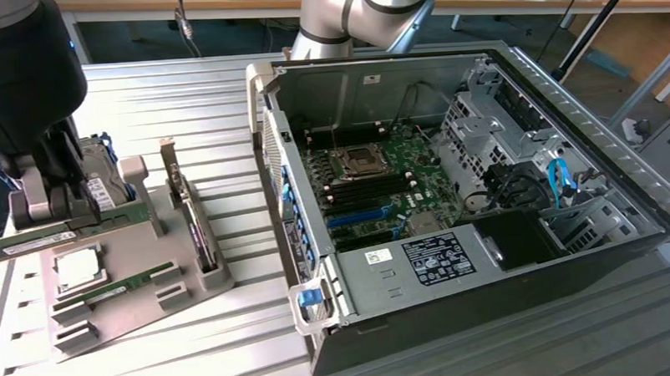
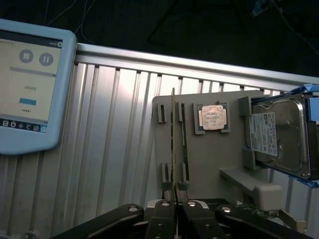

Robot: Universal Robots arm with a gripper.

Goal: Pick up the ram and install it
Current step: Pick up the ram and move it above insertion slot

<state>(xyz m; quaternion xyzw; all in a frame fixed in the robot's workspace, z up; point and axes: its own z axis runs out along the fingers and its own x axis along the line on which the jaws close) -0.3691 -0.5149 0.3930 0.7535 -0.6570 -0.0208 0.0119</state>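
Edgewise, the ram (image 2: 173, 139) juts straight from the pincer (image 2: 174, 191) — clamped.

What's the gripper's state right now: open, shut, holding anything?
Gripper: shut on one RAM stick, gripped near its middle.

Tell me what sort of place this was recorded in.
Probably a robotics lab bench set up for PC assembly: an open desktop computer case on a ribbed aluminium table, a grey fixture tray holding a processor and hard drive, a teach pendant, and the claw gripping a RAM stick.
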